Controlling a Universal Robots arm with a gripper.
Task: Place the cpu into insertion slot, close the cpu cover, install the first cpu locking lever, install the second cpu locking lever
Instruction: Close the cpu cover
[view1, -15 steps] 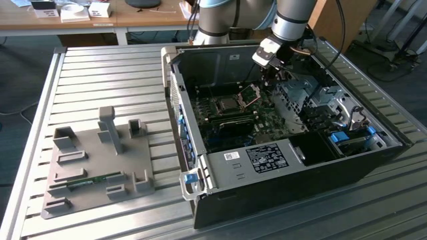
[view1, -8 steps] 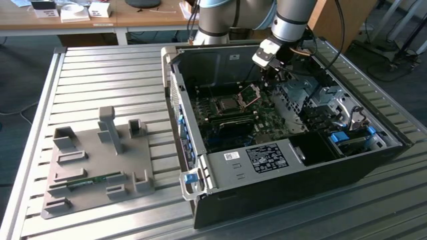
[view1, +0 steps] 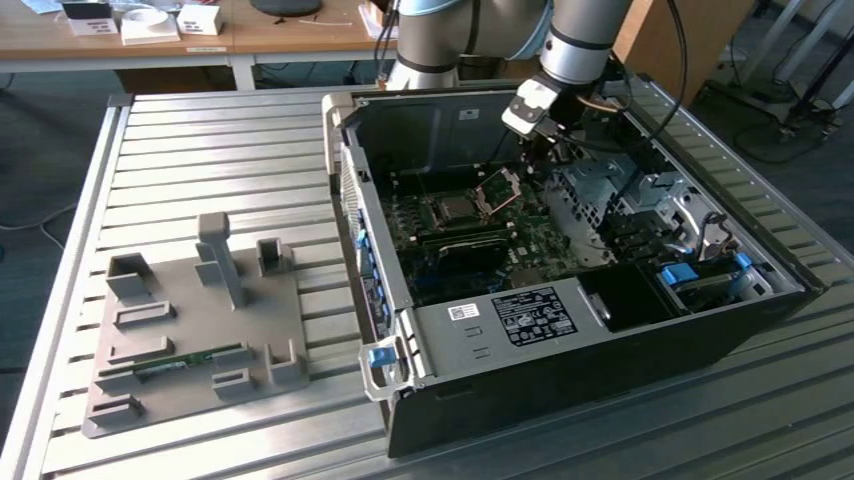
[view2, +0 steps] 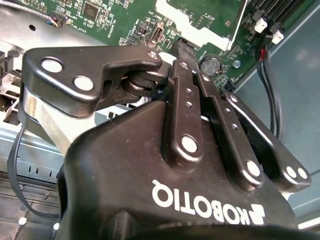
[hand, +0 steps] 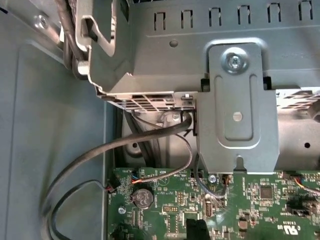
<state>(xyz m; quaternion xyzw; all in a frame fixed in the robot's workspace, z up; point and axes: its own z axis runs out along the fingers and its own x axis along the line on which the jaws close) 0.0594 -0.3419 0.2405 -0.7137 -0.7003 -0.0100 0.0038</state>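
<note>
Claw (view1: 547, 150), drawn together and seemingly empty, hovers inside the case (view1: 574, 370) above the raised cpu cover (view1: 501, 190). The cpu (view1: 451, 208) looks seated on the motherboard (view1: 534, 235). Light, stiff, hinged frame: press its free edge.

The counter (view1: 200, 140) carries one open computer case (view1: 574, 385) and one grey fixture plate (view1: 187, 335); the case holds one motherboard (view1: 534, 240), one cpu (view1: 450, 208), one cpu cover (view1: 513, 177), one white-labelled grey box (view1: 534, 315) and one coin cell (hand: 141, 198), below one robot arm (view1: 587, 40).
</note>
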